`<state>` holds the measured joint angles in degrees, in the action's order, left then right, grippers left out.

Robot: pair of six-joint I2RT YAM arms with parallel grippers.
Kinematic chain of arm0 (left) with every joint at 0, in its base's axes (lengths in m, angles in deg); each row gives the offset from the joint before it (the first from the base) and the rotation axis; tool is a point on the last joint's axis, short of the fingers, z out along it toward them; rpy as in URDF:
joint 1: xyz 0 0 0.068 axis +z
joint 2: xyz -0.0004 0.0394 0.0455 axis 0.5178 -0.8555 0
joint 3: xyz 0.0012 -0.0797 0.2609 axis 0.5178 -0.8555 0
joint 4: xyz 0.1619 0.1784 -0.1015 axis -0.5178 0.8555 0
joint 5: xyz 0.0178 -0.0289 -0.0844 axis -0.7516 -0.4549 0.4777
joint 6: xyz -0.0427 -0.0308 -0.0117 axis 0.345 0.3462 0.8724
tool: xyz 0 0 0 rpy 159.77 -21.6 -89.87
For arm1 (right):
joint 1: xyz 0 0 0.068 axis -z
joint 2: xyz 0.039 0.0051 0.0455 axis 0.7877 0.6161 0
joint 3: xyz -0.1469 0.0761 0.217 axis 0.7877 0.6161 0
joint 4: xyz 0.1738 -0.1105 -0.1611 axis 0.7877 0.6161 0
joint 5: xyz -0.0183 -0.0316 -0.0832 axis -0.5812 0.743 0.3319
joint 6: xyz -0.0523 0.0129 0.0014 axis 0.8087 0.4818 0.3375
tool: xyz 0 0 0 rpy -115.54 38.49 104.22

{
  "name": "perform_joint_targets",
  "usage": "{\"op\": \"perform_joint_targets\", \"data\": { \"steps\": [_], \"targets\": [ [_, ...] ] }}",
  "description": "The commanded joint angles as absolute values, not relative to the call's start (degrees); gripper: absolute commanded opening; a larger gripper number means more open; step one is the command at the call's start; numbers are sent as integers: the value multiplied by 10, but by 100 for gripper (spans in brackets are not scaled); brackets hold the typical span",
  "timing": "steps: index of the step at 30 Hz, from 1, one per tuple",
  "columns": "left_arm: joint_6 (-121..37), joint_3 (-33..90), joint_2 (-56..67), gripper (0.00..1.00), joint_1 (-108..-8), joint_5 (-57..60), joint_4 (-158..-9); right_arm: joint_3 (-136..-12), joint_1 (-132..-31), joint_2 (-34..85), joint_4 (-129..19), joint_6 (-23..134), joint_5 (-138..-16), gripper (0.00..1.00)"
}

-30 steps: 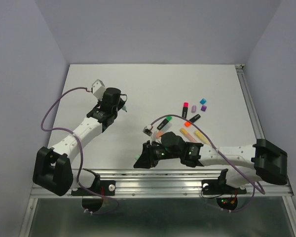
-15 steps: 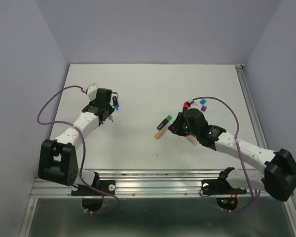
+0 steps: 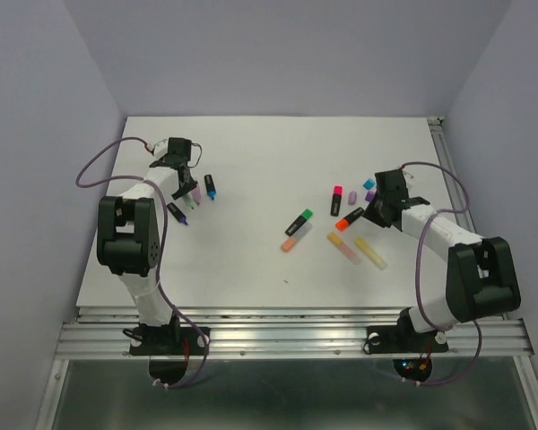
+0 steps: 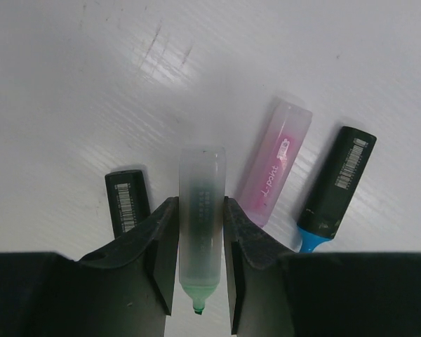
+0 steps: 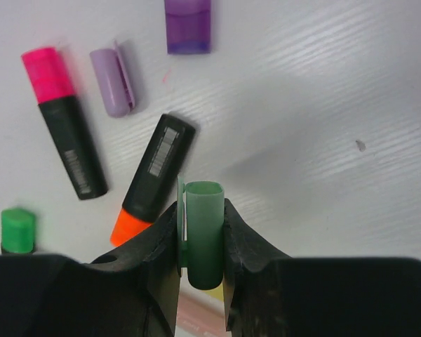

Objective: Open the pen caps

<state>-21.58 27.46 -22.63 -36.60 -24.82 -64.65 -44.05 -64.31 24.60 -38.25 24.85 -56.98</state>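
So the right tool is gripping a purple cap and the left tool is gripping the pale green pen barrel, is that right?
Not quite. The right tool grips a green cap, not a purple one, as the right wrist view shows; the dark purple cap lies loose beyond it. The left tool does grip the pale green pen barrel.

Showing white link shells (image 3: 143,291) and black joint housings (image 3: 125,235) behind left pincer (image 4: 198,205) and right pincer (image 5: 200,205); trailing purple cables (image 3: 97,167) rearward; carrying matte black fingers (image 4: 161,256) forward.
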Motion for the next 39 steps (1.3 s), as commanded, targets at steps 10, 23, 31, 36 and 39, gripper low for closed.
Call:
{"op": "perform_joint_targets", "data": {
  "steps": [10, 23, 31, 36, 39],
  "targets": [
    [-239, 315, -254, 51, -347, -227, -622, -561, -602, 390, -359, 288, -499, 16],
    [-241, 235, -119, 75, -360, -172, -656, -565, -601, 416, -362, 296, -509, 26],
    [-247, 183, -9, 79, -426, -161, -680, -580, -601, 418, -342, 286, -522, 56],
    [-262, 159, 34, 99, -477, -141, -697, -577, -601, 389, -321, 282, -530, 68],
    [-277, 143, 56, 99, -508, -107, -720, -565, -602, 346, -308, 280, -533, 77]
  ]
}}
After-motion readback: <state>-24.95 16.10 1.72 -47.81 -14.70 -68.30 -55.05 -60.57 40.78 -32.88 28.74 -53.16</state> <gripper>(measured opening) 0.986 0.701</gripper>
